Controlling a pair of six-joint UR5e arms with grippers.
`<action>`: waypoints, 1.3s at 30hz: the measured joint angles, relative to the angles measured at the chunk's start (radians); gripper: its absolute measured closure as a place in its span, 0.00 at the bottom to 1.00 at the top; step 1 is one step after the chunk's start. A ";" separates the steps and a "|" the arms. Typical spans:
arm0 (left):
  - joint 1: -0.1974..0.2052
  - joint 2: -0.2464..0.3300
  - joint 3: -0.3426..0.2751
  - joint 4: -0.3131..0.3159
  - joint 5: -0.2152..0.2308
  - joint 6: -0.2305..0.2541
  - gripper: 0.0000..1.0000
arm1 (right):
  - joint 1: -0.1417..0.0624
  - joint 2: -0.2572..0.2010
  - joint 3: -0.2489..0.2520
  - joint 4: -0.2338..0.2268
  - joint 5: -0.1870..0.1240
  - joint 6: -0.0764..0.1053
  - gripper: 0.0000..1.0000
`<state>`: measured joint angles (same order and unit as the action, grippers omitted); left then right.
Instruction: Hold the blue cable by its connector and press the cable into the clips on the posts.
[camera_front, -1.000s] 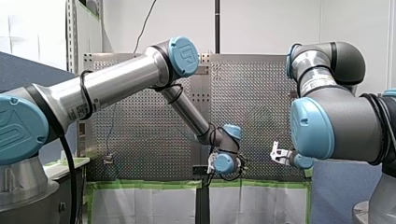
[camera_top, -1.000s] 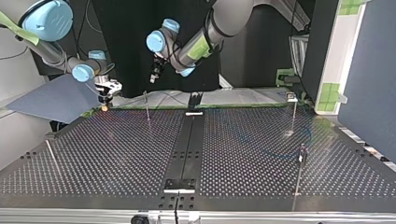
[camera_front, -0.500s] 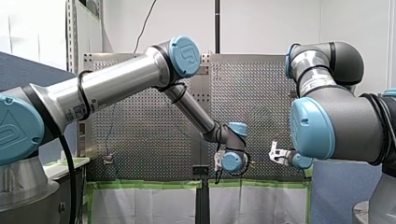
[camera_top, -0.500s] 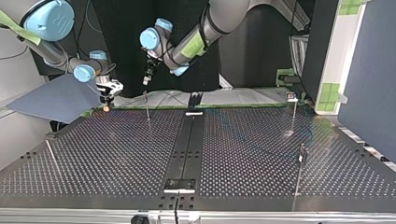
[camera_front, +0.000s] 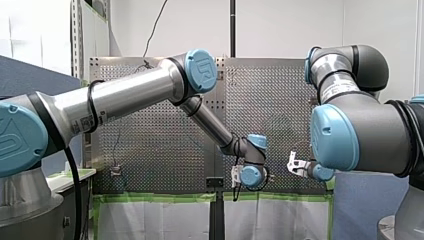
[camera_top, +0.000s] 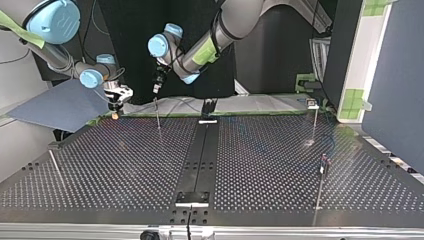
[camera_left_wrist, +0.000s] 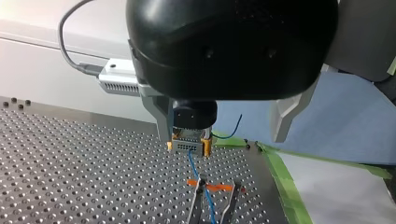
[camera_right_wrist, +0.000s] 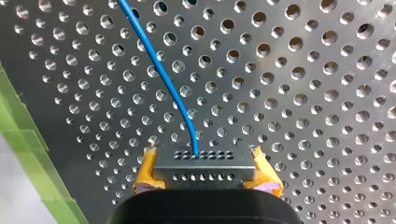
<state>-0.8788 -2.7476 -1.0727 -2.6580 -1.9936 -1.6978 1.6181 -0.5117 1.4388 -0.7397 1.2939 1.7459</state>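
We see the perforated table (camera_top: 125, 165) first. Over its far edge in the top view, our left gripper (camera_left_wrist: 222, 137) hangs above a thin post (camera_top: 158, 114), its metal fingers (camera_left_wrist: 163, 123) spread wide with nothing between them. Our right gripper (camera_right_wrist: 205, 176) has its yellow pads (camera_right_wrist: 147, 175) clamped on the grey connector (camera_right_wrist: 204, 161), close over the table. The blue cable (camera_right_wrist: 163, 79) runs from the connector down to the post's clip (camera_left_wrist: 215, 200).

Two arms (camera_front: 130, 97) (camera_front: 360, 125), two grippers (camera_top: 155, 90) (camera_top: 115, 112), one blue cable (camera_right_wrist: 163, 77), one connector (camera_right_wrist: 204, 163), four posts (camera_top: 158, 115) (camera_top: 314, 125) (camera_top: 320, 190) (camera_top: 56, 169), one table (camera_top: 125, 165).
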 joint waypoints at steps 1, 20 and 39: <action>0.001 0.000 0.000 0.000 0.000 -0.001 0.00 | 0.001 0.000 0.000 0.000 0.000 0.000 1.00; 0.005 -0.108 0.146 -0.098 -0.019 -0.035 0.00 | 0.012 0.000 0.001 0.009 -0.001 -0.001 1.00; 0.002 -0.107 0.171 -0.087 -0.088 -0.006 0.00 | 0.013 0.000 0.000 0.009 0.001 -0.001 1.00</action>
<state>-0.8768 -2.8544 -0.9020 -2.7445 -2.0821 -1.7036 1.6310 -0.5115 1.4387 -0.7303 1.2947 1.7447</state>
